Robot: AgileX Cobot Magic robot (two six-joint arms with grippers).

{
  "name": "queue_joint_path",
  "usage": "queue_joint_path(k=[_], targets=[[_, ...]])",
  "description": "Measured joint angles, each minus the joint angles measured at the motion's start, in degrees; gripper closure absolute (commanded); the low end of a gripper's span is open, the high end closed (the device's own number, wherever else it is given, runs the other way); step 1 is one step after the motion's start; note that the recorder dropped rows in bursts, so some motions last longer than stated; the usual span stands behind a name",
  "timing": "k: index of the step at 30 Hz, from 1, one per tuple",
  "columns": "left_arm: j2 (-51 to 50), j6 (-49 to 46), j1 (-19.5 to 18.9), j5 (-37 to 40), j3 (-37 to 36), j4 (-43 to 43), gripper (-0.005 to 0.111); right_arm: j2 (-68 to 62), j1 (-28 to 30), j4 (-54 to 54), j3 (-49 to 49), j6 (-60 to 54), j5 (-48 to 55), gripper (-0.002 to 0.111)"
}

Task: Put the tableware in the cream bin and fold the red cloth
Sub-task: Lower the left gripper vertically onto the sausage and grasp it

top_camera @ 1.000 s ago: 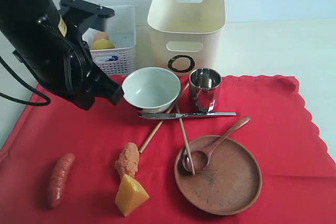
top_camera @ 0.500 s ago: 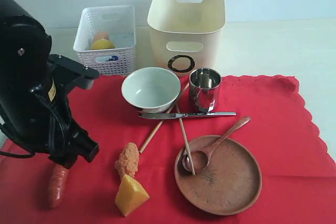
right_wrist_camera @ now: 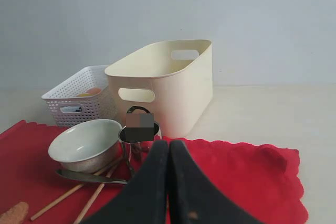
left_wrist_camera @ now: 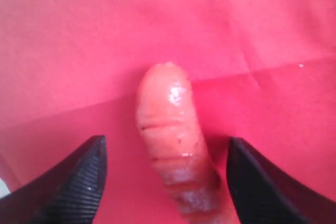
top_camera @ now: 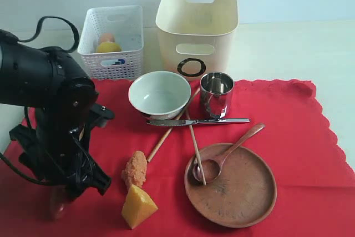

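Observation:
On the red cloth point(top_camera: 294, 137) lie the pale bowl point(top_camera: 160, 94), steel cup point(top_camera: 216, 94), knife point(top_camera: 197, 121), two crossed chopsticks point(top_camera: 195, 147), and the wooden spoon point(top_camera: 228, 149) resting on the brown plate point(top_camera: 236, 187). Behind them stands the cream bin point(top_camera: 197, 26). My left arm point(top_camera: 55, 120) hangs over the cloth's front left. Its gripper point(left_wrist_camera: 166, 148) is open, with one finger on each side of a sausage point(left_wrist_camera: 168, 124), apart from it. The right gripper point(right_wrist_camera: 168, 145) is shut and empty, held level, high up and well back from the cup point(right_wrist_camera: 137, 134); the exterior view does not show it.
A white perforated basket point(top_camera: 113, 40) holding food stands left of the cream bin. A breaded piece point(top_camera: 135, 169) and a yellow cheese wedge point(top_camera: 137, 206) lie on the cloth just right of my left arm. Bare pale table lies beyond the cloth's right edge.
My left arm has swung from beside the bowl towards the front left of the cloth and come down over the sausage, now covering most of it in the exterior view.

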State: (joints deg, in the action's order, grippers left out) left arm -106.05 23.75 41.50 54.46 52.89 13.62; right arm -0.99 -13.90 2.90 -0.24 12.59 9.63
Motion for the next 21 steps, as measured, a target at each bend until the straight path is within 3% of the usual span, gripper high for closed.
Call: queue_joint_path(k=[7, 21], targets=[[-2.62, 0.00, 0.21, -0.04, 0.35, -0.57, 0.107, 0.00, 0.00, 0.00, 0.00, 0.00, 0.00, 0.108], [0.95, -0.31, 0.21, 3.55, 2.06, -0.57, 0.107, 0.00, 0.00, 0.00, 0.00, 0.00, 0.00, 0.108]])
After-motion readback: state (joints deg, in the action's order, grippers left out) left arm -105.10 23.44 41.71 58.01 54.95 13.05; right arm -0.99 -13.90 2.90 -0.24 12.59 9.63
